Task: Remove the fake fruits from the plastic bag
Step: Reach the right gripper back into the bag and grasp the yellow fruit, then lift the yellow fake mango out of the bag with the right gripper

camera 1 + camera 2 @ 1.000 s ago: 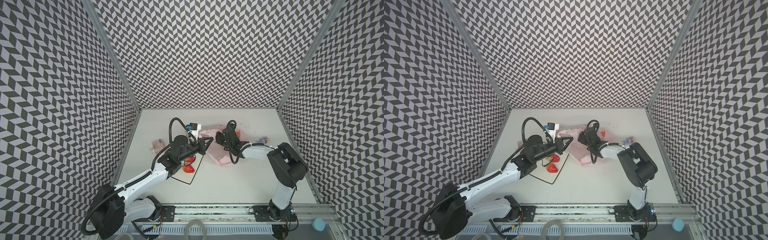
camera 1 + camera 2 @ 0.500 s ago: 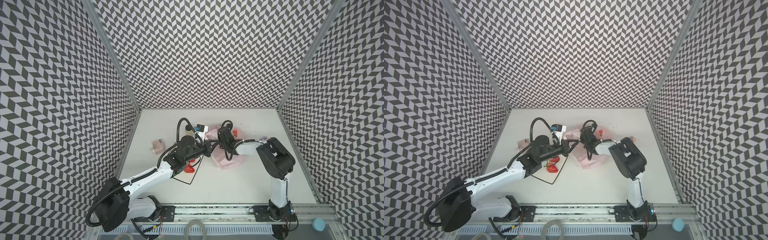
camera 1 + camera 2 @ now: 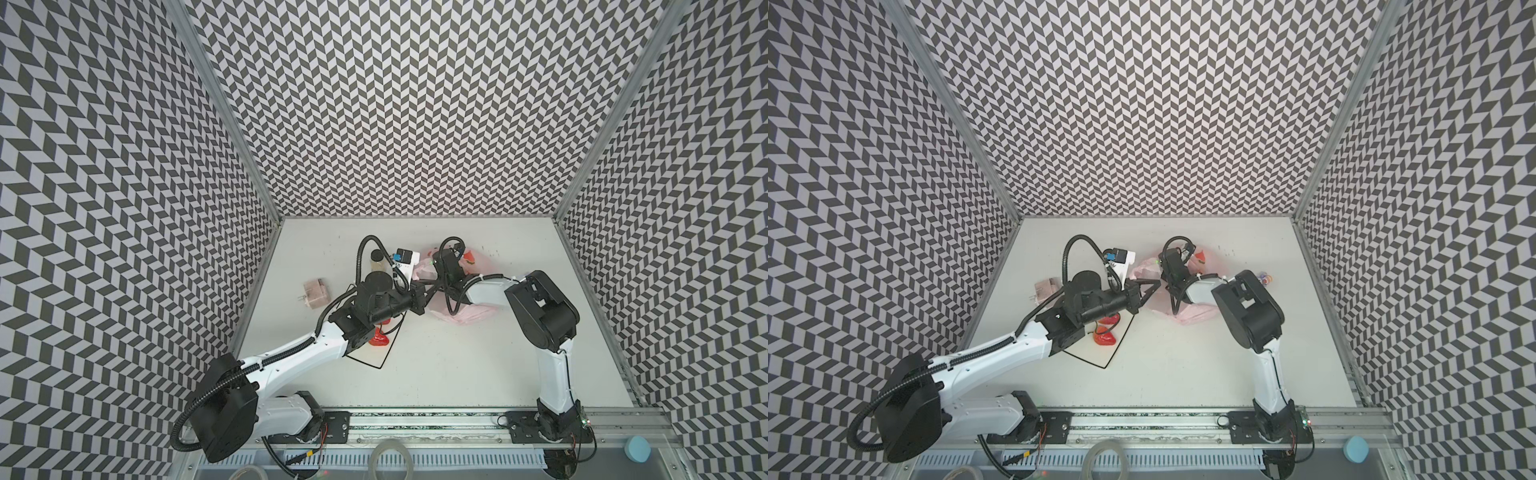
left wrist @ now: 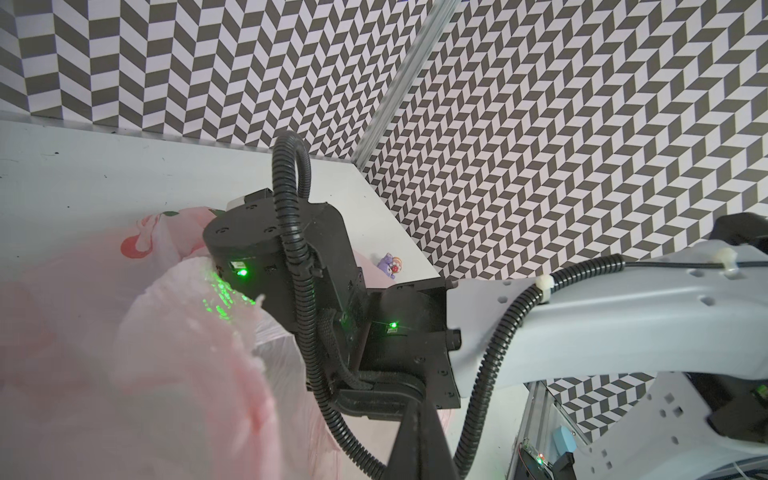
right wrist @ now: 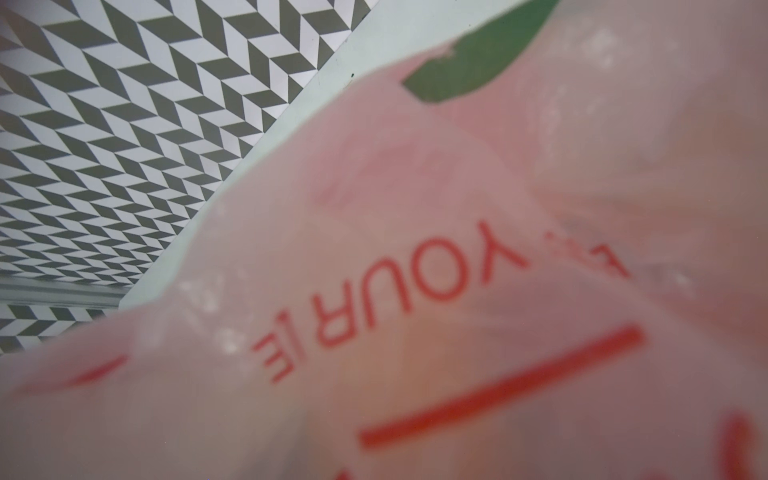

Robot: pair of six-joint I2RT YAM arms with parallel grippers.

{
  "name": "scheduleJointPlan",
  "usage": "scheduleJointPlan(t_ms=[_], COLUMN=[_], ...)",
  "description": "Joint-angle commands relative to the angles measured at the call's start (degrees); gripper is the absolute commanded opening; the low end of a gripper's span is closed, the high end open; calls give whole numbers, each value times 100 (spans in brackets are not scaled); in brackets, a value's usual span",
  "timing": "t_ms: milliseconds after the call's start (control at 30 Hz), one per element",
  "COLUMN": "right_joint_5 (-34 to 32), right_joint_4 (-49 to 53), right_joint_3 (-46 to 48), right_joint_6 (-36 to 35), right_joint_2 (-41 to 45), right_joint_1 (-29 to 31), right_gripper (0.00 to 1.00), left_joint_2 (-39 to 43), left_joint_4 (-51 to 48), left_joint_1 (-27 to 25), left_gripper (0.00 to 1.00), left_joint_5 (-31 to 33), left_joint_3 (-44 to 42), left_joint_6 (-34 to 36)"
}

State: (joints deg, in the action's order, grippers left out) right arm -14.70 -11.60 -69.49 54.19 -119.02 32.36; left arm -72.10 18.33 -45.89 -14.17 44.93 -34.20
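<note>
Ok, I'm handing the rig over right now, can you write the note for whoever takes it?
Left gripper: shut, seemingly holding nothing.
Right gripper: down in the bag's folds, tips hidden; open or shut unclear.
Done: two red strawberries lie on the white plate.
To do: bag contents are hidden; check for more fruits and take them out.

Read the only legible print on the plastic bag point(image 5: 415, 257), in the right wrist view. You will find the word "YOUR" in red capitals, upside down to the camera. Directly after "YOUR" stand a short dotted stroke and an "E". Before "YOUR", the red characters are too blurred to read. A printed red bar point(image 5: 503, 386) runs alongside "YOUR".
</note>
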Motion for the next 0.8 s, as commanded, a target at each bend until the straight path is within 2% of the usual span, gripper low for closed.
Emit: scheduleJointPlan(t_ms=[0,100,333,767], right_joint_5=[-27,172,770,2016], right_joint_4=[-136,-212,-377,42], right_joint_3=[47,158,874,2282], right_joint_6=[-200,-483,-891,-1849], right_joint_2=[114,383,1295,3182], right_joint_1=[-40,-36,-37,-36], right_gripper=[56,52,49,45], left_joint_2=[133,150,186,159], left_joint_4=[13,-22,8,169], left_joint_1=[-41,-37,57,275], left_gripper=[0,0,0,0], left_joint_5=[128,288,562,518], left_joint_3=[86,55,-26,-159], left_joint_6=[65,88,105,63])
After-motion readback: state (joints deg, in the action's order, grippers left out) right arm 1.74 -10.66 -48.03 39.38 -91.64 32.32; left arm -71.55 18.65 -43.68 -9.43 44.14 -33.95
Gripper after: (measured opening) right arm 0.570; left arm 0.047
